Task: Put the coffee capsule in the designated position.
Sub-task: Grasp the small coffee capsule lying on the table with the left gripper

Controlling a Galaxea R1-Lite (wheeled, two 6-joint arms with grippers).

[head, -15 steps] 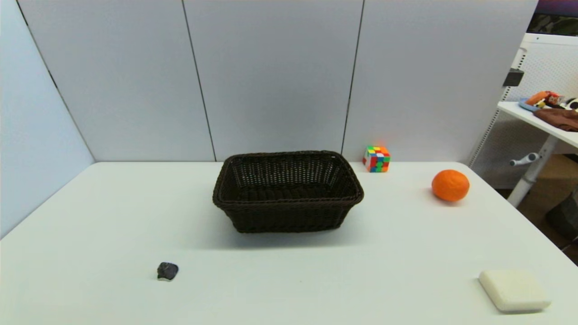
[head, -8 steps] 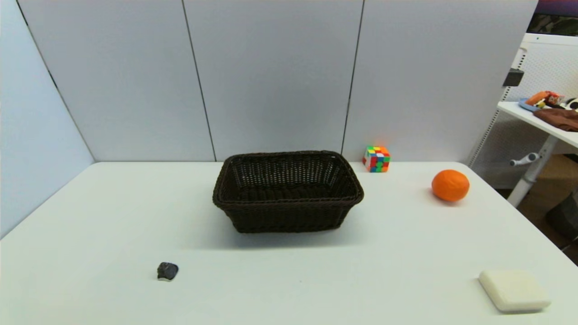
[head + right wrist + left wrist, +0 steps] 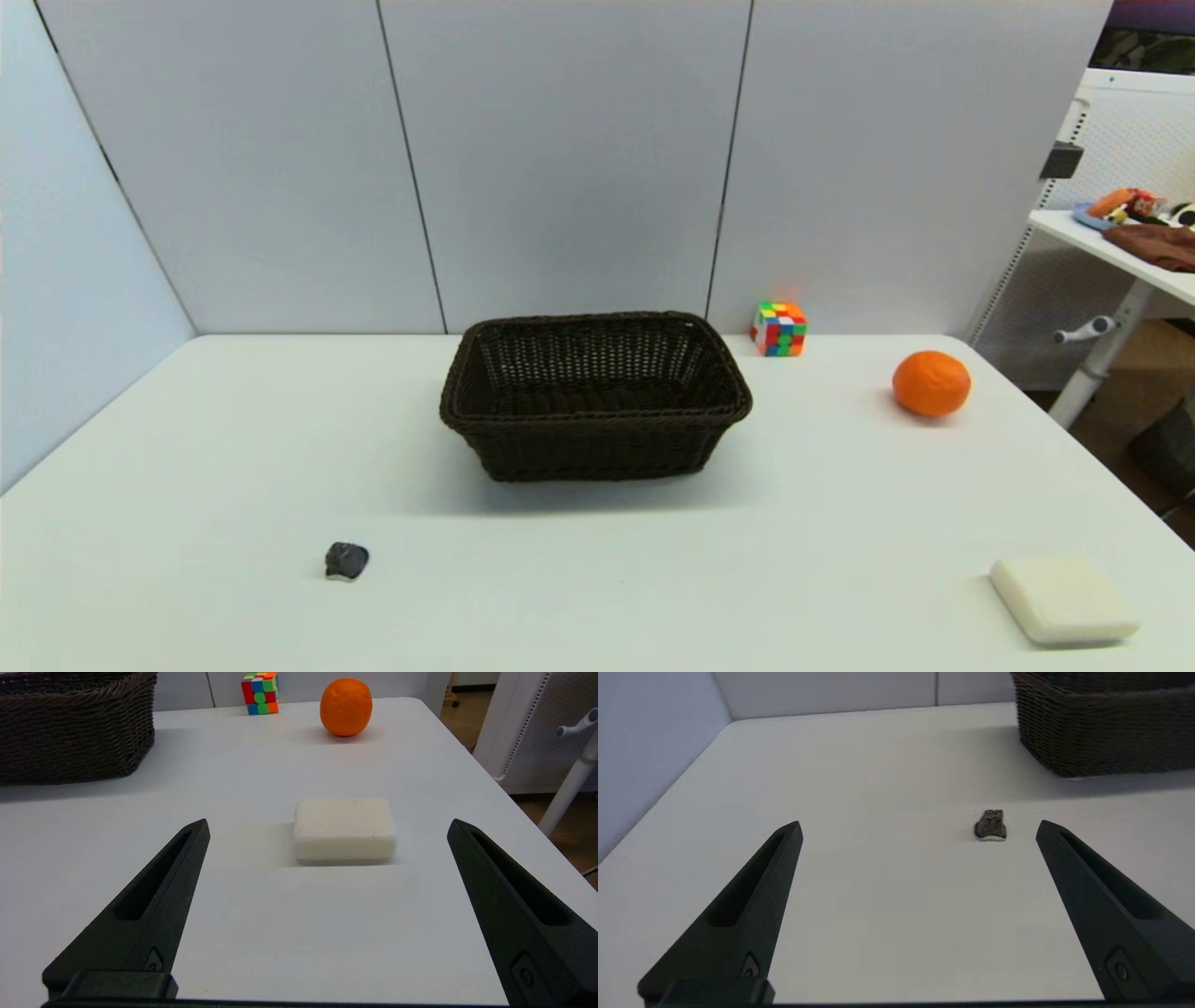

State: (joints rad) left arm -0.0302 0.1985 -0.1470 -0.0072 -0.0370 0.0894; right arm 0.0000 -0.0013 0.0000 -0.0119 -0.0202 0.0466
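White surface point(image 3: 233, 439) is filling the lower half of the head view, backed by pale grey wall panels point(image 3: 560, 159). Neither arm is showing in the head view.

Coffee capsule point(image 3: 346, 561) is lying on the bare surface toward the robot's near left, well apart from the dark woven basket point(image 3: 597, 462), which is sitting mid-surface. Capsule is reading as a small dark lump with a pale sliver at its base; its shape is hard to make out from the head camera. In the left wrist view the capsule point(image 3: 990, 824) is looking crumpled or flattened, possibly lying on its side, with the pale rim toward the camera.

Left gripper point(image 3: 917, 828) is hovering low over the surface, jaws spread wide, nothing between them. Capsule is sitting beyond the fingertips, nearer one finger than the other, not touching either. Basket point(image 3: 1101, 742) is cut off at that picture's edge, only one corner showing.

Right gripper point(image 3: 327, 828) is hovering over the robot's near right, jaws likewise spread wide and empty. White rectangular block point(image 3: 345, 828) is lying just beyond its fingertips, apart from them. Orange fruit point(image 3: 346, 707) and multicoloured puzzle cube point(image 3: 259, 693) are sitting farther back, near the wall. Basket interior is mostly in shadow; its floor is only partly visible.
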